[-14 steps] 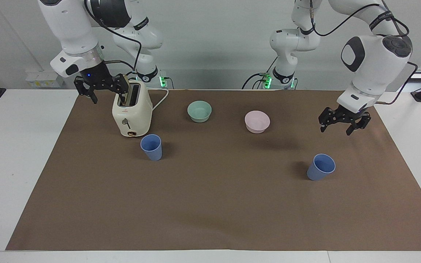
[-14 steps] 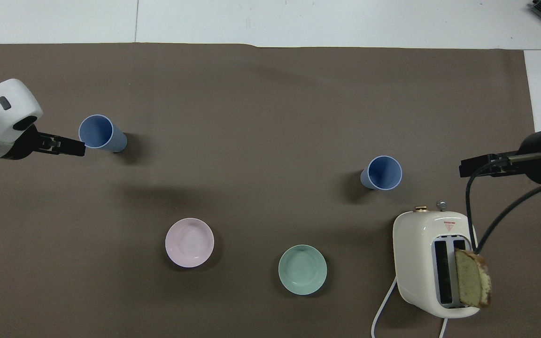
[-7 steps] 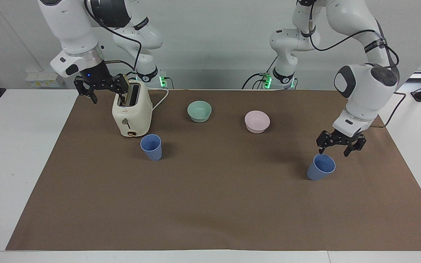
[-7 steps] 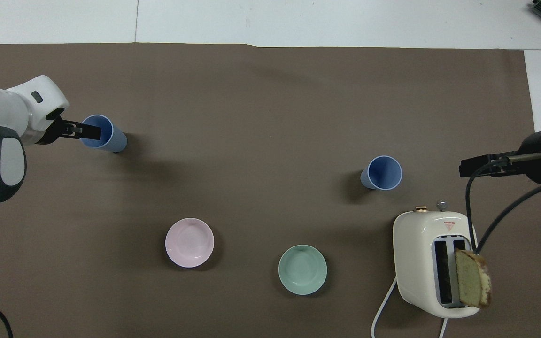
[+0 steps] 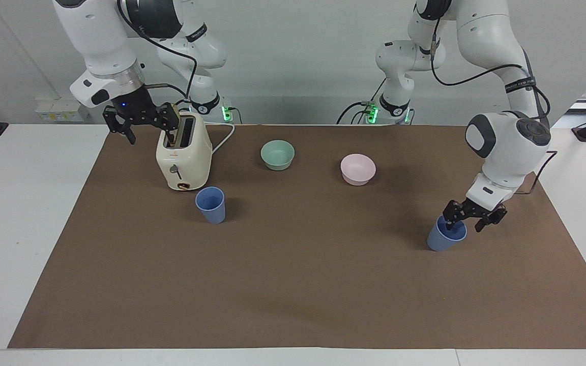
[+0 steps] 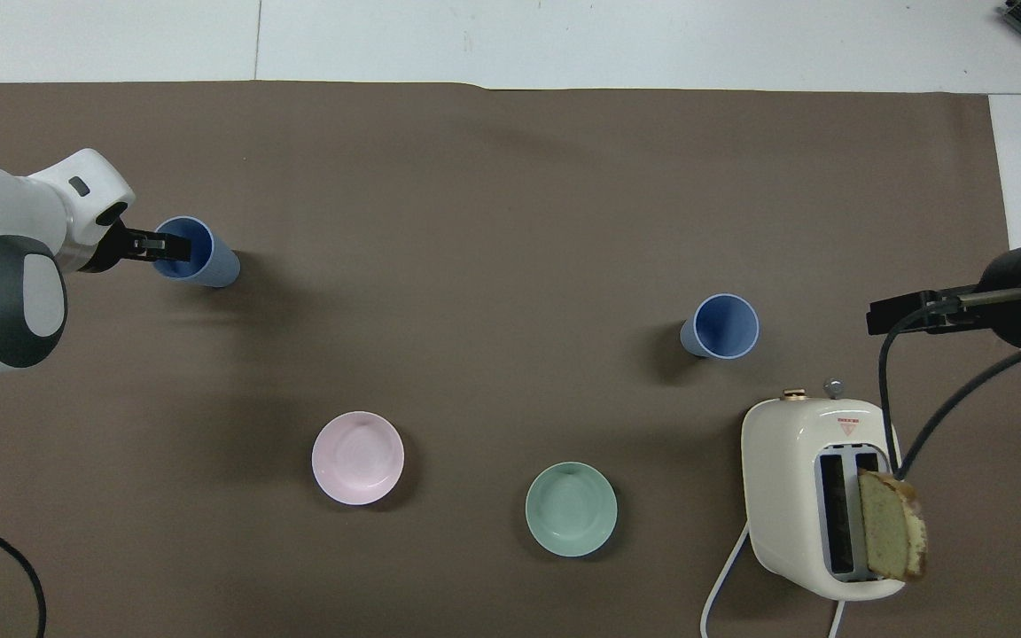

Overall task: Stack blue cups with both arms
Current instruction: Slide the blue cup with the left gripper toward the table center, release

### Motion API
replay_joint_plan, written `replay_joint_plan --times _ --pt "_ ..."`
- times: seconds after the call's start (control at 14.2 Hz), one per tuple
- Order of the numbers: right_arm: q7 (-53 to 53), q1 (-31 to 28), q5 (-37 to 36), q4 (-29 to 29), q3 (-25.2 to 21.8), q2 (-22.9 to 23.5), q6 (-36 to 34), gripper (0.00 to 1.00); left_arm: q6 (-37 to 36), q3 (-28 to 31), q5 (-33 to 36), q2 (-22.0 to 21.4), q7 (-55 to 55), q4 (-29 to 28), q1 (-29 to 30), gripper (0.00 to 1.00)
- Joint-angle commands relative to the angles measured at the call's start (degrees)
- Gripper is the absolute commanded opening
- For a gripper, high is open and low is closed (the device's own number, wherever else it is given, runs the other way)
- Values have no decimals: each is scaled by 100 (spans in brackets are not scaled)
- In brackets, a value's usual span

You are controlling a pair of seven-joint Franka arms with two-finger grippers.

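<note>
One blue cup (image 5: 210, 205) (image 6: 723, 326) stands upright beside the toaster, on the side away from the robots. The other blue cup (image 5: 440, 240) (image 6: 205, 259) stands toward the left arm's end of the table. My left gripper (image 5: 468, 219) (image 6: 169, 245) is down at this cup's rim, one finger inside the mouth and the other outside the wall, still apart. My right gripper (image 5: 144, 128) (image 6: 883, 315) hangs open with nothing in it, above the mat beside the toaster's top; that arm waits.
A cream toaster (image 5: 183, 155) (image 6: 807, 496) with a slice of bread (image 6: 892, 527) in one slot stands near the right arm. A mint-green bowl (image 5: 277, 154) (image 6: 571, 509) and a pink bowl (image 5: 357, 169) (image 6: 357, 457) sit nearer the robots than the cups, on a brown mat (image 5: 293, 284).
My left gripper has come down from above the mat onto the cup's rim, and its fingers have drawn closer together. The right arm has not moved.
</note>
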Motion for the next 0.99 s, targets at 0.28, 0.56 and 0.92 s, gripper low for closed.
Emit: replay_joint_plan --times 0.28,0.56,0.92 --pt "-171 -75 -86 -104 37 -93 26 100 37 -19 -98 -15 83 35 -38 0" --pt "-171 -75 -86 -104 36 -101 26 100 -156 -1 -106 -261 -171 61 -598 0" --pt "-171 -75 -86 -104 37 -101 17 100 -209 -1 -106 -437 -1822 -88 -2057 0"
